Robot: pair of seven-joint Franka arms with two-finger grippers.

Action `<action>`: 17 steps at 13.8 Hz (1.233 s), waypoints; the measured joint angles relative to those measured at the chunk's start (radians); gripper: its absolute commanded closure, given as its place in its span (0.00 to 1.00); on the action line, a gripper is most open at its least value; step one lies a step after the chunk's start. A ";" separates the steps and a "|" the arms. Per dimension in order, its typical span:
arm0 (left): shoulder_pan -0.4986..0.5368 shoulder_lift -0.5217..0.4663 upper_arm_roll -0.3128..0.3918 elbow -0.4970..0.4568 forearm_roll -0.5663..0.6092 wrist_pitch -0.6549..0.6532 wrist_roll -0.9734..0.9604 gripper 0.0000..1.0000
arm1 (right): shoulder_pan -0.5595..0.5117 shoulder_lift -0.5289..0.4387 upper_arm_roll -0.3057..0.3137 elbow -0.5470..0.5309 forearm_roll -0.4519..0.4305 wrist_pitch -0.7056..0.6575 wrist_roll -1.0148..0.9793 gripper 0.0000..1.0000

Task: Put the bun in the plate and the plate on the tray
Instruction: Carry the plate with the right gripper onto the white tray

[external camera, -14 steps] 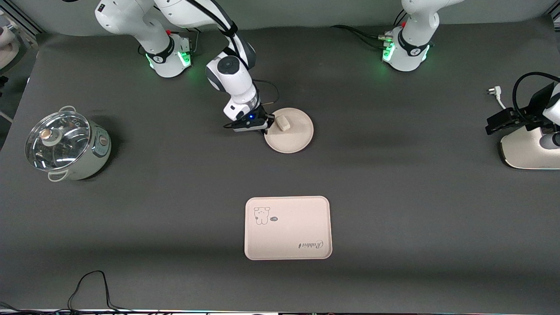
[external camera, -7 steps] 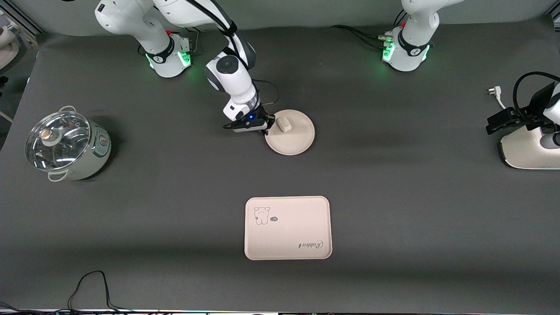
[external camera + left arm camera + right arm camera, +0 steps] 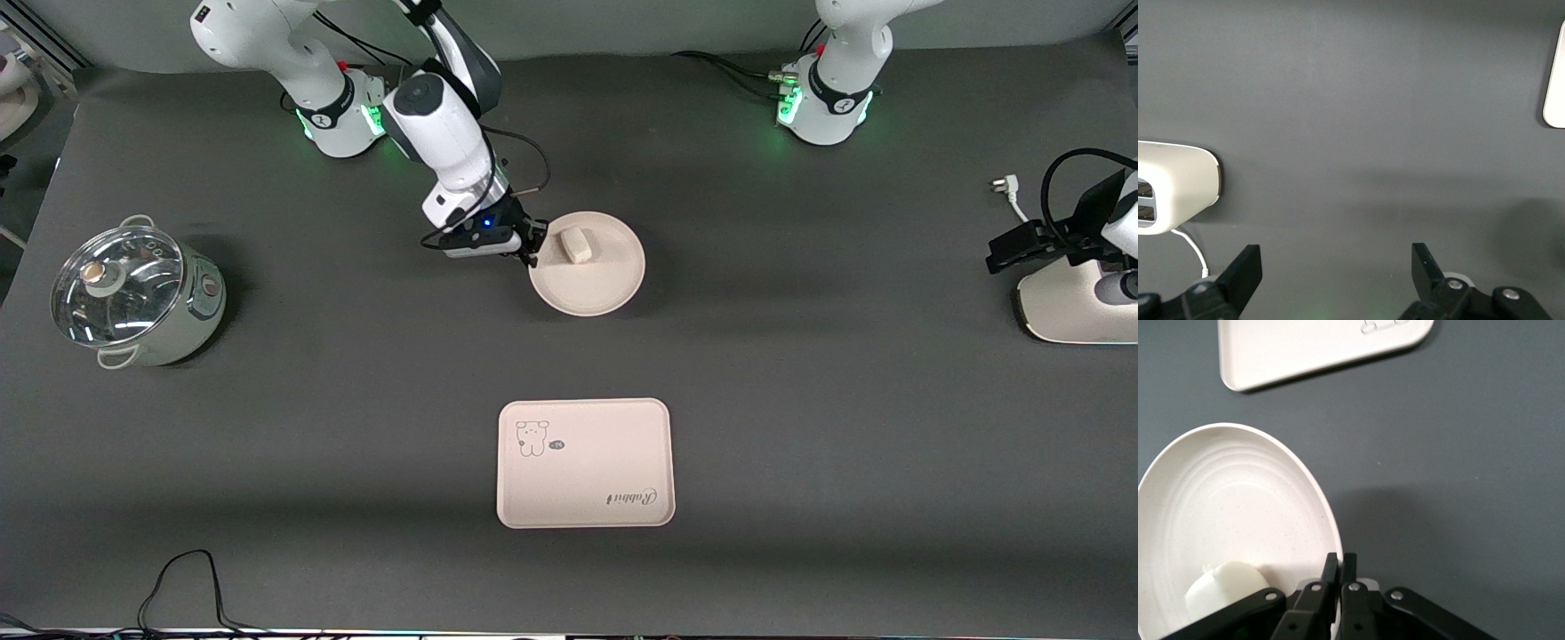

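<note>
The tray, cream-beige with a cartoon animal and "Rabbit" script, lies flat and bare on the dark table. It sits at six o'clock from the plate in the front view, nearer that camera and well apart from it, with open table between them. It appears to be left clear as the landing spot.

The plate is round and shallow. The right gripper pinches its rim at about nine o'clock, fingers closed tight on the edge. In the right wrist view the plate looks tilted, with a soft shadow on the table beside it, so it is well clear of the surface. An edge grip suits a dish this low, since there is nothing else to take hold of. It also makes the load lopsided, and a steeper tilt could let the contents slide.

The left gripper waits with its fingers spread wide, holding nothing. It hangs over bare table near a white appliance and stays clear of the carry path.

The bun is a small cream-white block already in the plate. It lies at about eleven o'clock from the dish's centre, close to the gripped rim, where the wrist camera shows it just beside the fingers. By this reading the first half of the job is done, and carrying the plate toward six o'clock onto the tray remains.
</note>
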 measured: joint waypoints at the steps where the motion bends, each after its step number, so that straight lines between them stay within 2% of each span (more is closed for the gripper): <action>1: 0.000 0.001 0.000 0.000 0.000 0.000 0.000 0.00 | -0.004 0.002 0.000 0.008 0.004 0.000 0.000 1.00; 3: 0.000 0.002 0.000 0.000 0.000 0.000 0.001 0.00 | -0.029 0.032 -0.001 0.041 0.006 0.000 0.000 1.00; 5: 0.000 0.003 0.000 0.001 0.001 0.000 0.001 0.00 | -0.075 0.105 -0.002 0.126 0.006 -0.004 0.000 1.00; 12: -0.005 0.004 -0.008 0.002 0.031 0.000 0.001 0.00 | -0.212 0.491 -0.005 0.752 0.066 -0.249 -0.001 1.00; 15: -0.023 0.004 -0.004 0.003 0.048 -0.014 0.002 0.00 | -0.271 0.626 -0.005 0.966 0.067 -0.337 -0.002 1.00; 16: -0.064 0.004 0.028 0.003 0.051 -0.024 0.002 0.00 | -0.282 0.660 -0.005 1.006 0.067 -0.345 -0.003 1.00; 17: -0.138 0.004 0.097 0.003 0.052 -0.027 0.001 0.00 | -0.288 0.691 -0.004 1.032 0.067 -0.346 -0.008 1.00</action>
